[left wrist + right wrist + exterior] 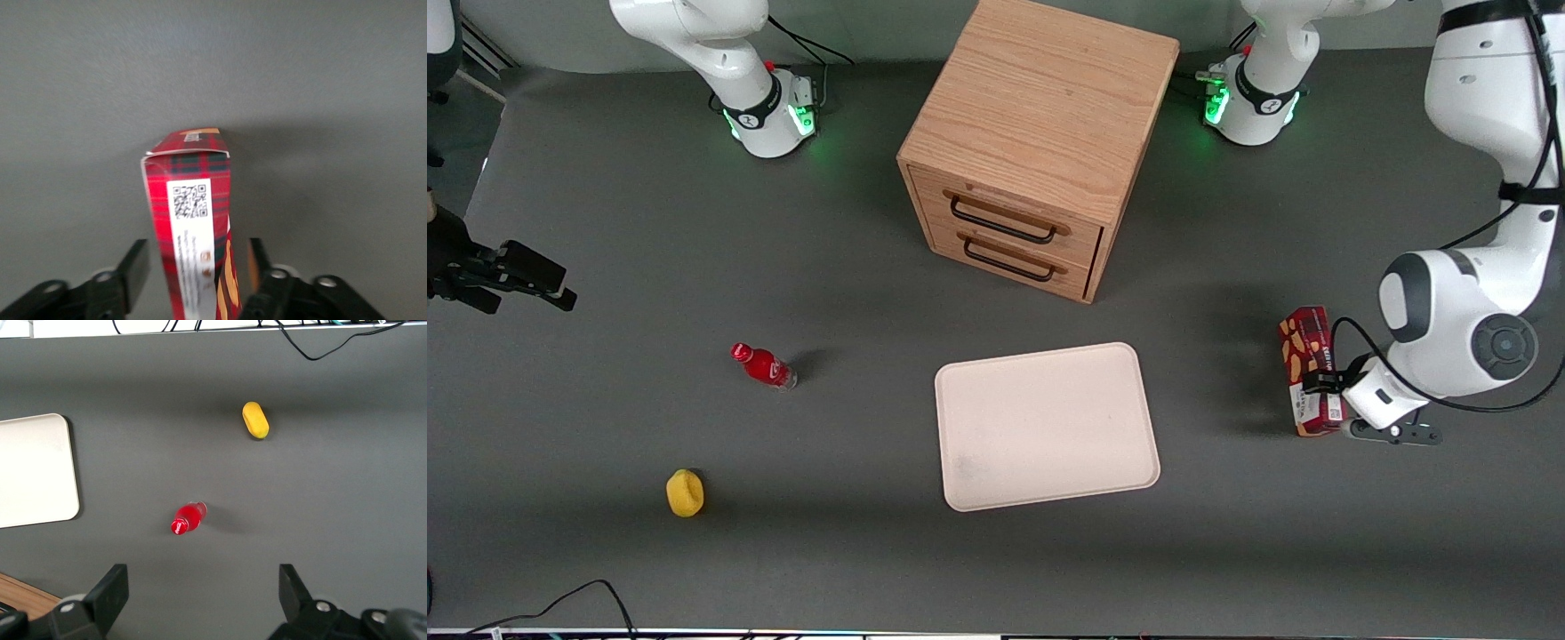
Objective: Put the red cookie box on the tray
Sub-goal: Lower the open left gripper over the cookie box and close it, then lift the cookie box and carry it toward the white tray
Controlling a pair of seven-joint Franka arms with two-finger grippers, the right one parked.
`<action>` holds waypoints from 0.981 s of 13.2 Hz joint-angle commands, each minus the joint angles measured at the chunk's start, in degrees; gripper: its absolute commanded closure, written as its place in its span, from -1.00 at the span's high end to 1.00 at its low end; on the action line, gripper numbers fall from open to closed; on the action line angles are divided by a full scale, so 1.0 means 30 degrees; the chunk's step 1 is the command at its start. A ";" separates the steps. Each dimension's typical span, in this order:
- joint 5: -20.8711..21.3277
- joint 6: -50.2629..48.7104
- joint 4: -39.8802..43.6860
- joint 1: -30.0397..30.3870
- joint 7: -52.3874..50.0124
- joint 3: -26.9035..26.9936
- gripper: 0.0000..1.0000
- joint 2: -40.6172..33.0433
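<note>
In the front view, the red cookie box [1309, 369] lies on the gray counter [605, 222] at the right middle of the frame, toward the working arm's end. The tool [1325, 391] sits near the middle of the box's length, just beside the white labels. The tray [1047, 427] lies flat at the lower center of the frame, well apart from the box, with bare counter between them. A wooden cabinet [1040, 133] with two drawers stands at the upper center, farther from the camera than the tray. A small red bottle [763, 365] stands at the center left, and a yellow fruit [685, 492] lies at the lower left, nearer the camera than the bottle.

In the left wrist view, the tool [193, 267] is spread, one black finger [135, 267] on each side of the box [187, 200]. There is a clear gap between that finger and the carton; whether the second finger touches it is hard to tell. The box shows its tartan pattern and a white label with a square code.

In the right wrist view, the tray's corner [33, 470] shows at the left edge, the bottle [187, 519] near the center, and the yellow fruit [255, 420] at the upper middle.
</note>
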 commanded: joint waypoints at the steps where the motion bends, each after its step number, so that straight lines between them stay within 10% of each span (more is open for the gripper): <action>1: 0.0057 0.0336 -0.0627 -0.0186 0.0018 0.0140 -0.94 -0.0375; 7: 0.0057 -0.7676 0.4893 -0.1701 -0.2633 0.0110 -1.00 -0.0874; 13: -0.0295 -0.7698 0.9325 -0.6887 -1.1978 0.0081 -1.00 0.2515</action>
